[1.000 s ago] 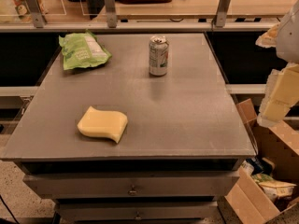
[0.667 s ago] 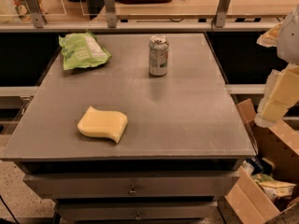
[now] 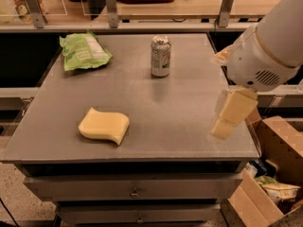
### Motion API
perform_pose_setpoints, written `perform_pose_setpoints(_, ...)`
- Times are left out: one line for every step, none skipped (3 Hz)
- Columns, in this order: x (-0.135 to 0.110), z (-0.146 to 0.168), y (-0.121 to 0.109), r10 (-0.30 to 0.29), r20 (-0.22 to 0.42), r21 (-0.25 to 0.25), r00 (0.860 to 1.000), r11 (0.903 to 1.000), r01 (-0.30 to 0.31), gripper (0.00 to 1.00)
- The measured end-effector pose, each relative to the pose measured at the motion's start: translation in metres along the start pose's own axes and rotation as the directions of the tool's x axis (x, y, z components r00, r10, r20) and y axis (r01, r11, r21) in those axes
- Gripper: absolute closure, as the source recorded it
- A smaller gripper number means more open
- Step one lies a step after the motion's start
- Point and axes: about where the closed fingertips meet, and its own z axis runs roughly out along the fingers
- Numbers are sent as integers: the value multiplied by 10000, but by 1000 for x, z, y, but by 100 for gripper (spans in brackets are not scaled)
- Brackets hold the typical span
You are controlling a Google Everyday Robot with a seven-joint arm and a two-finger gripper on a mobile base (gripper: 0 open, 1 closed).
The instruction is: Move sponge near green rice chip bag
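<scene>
Grey metal table (image 3: 189,126) with drawers under it and a railed counter behind; open cardboard box (image 3: 274,174) on the floor, below and right of the gripper. One green rice chip bag (image 3: 84,52) lies far left of the gripper and beyond it. One sponge (image 3: 104,125) lies well to its left, and one drink can (image 3: 160,56) stands left and beyond. Gripper (image 3: 223,128) hangs at the table's right front edge with nothing seen in it; it is spread wide open.
</scene>
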Motion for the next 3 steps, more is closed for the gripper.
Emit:
perform_pose_setpoints(-40, 35, 22, -238, 1142, -589, 9932, 9978, 307, 0)
perform_pose_setpoints(-80, 61, 37, -261, 1995, -677, 9796, 9969, 403, 0)
perform_pose_setpoints(-84, 60, 36, -294, 2059, -543, 9781, 9977, 414, 0)
